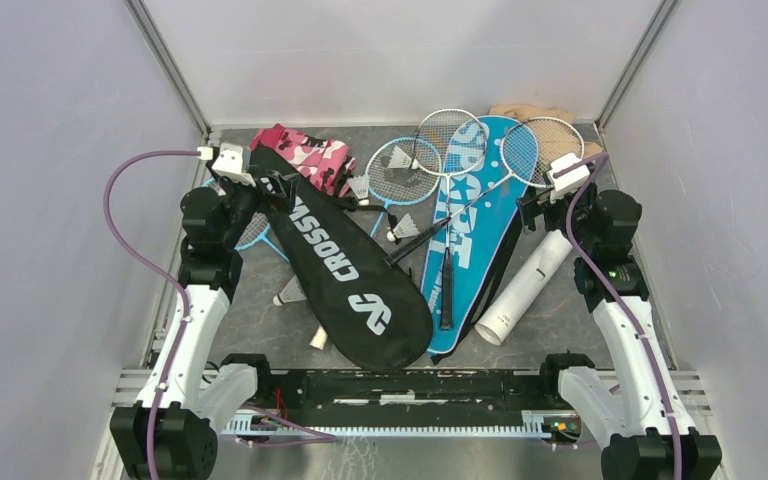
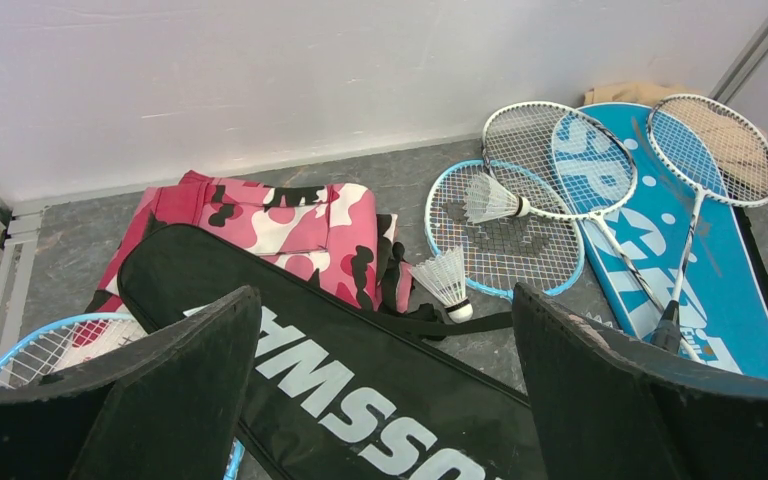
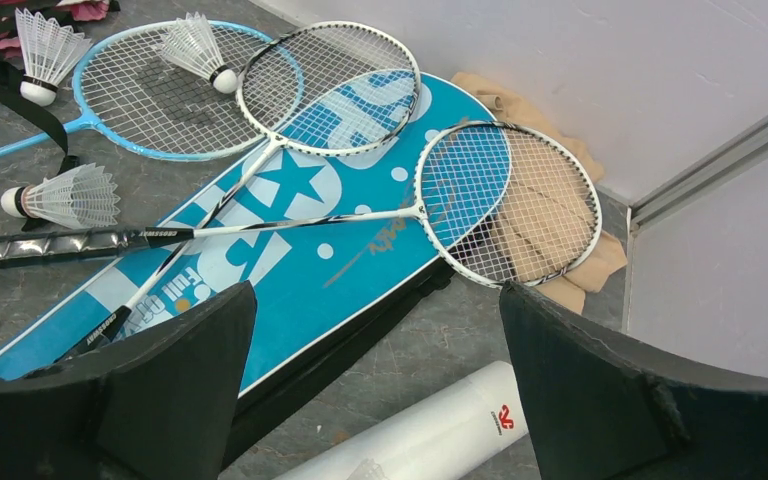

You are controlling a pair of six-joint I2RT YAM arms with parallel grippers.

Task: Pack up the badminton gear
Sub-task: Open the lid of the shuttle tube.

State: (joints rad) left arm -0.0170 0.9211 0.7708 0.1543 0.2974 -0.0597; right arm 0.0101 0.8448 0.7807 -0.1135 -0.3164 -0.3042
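Observation:
The black "CROSSWAY" cover (image 1: 345, 270) lies diagonally at centre-left, over a blue racket (image 1: 255, 235). Right of it lies the blue "SPORT" cover (image 1: 475, 230) with two silver rackets (image 3: 330, 85) (image 3: 505, 200) on top. A blue racket head (image 1: 400, 170) lies behind, carrying a shuttlecock (image 2: 490, 198). More shuttlecocks (image 1: 403, 232) (image 1: 290, 293) lie loose on the table. The long white tube (image 1: 525, 288) lies at the right. My left gripper (image 2: 385, 300) hovers open over the black cover's top end. My right gripper (image 3: 378, 290) hovers open above the tube's far end (image 3: 440, 430), holding nothing.
A pink-and-white camouflage cloth (image 1: 305, 152) sits at the back left, partly under the black cover. A beige cloth (image 1: 530, 115) lies in the back right corner under a racket head. White walls enclose the table on three sides.

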